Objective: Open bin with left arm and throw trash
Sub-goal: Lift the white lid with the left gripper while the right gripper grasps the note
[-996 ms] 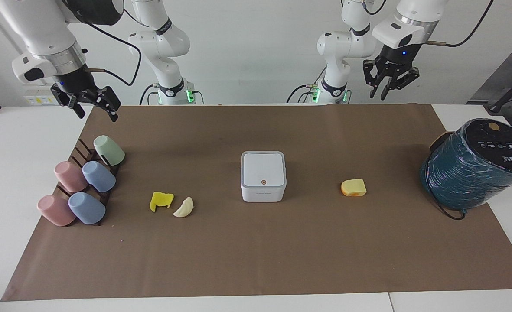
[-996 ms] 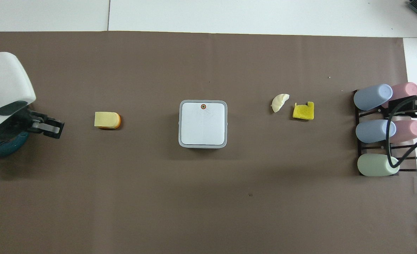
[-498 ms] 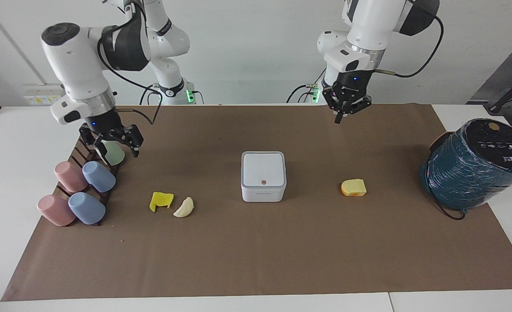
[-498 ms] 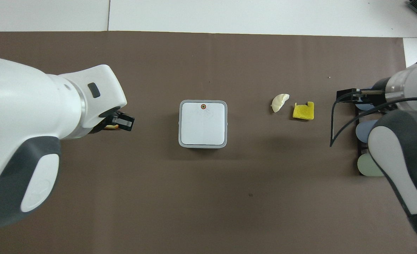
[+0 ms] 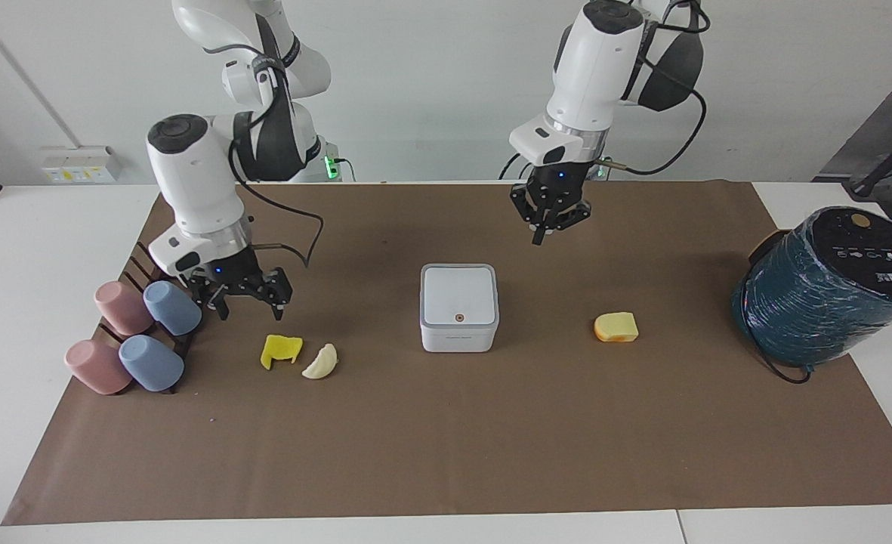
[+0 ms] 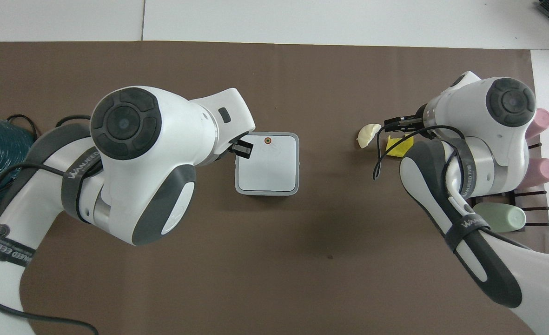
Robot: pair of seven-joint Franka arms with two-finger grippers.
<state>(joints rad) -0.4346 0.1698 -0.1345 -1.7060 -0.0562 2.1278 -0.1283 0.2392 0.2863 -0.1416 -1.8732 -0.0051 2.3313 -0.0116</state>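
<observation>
The white bin (image 5: 459,306) stands mid-mat with its grey-rimmed lid shut; it also shows in the overhead view (image 6: 267,163). My left gripper (image 5: 545,230) hangs in the air, shut and empty, over the mat beside the bin's edge toward the left arm's end, not touching it. My right gripper (image 5: 250,303) is open and empty, low over the mat just above the wrinkly yellow piece (image 5: 281,350). The cream crescent (image 5: 321,362) lies beside that piece. The yellow-orange chunk (image 5: 616,327) lies toward the left arm's end; the left arm hides it in the overhead view.
A dark rack with pink (image 5: 121,306) and blue (image 5: 172,307) cups lies at the right arm's end; a green cup (image 6: 497,217) shows only in the overhead view. The big teal wrapped cylinder (image 5: 831,283) stands at the left arm's end. Brown paper (image 5: 446,453) covers the table.
Both arms have swung in and come down. The left gripper has moved from the table's end to beside the bin and closed. The right gripper has moved to above the yellow piece.
</observation>
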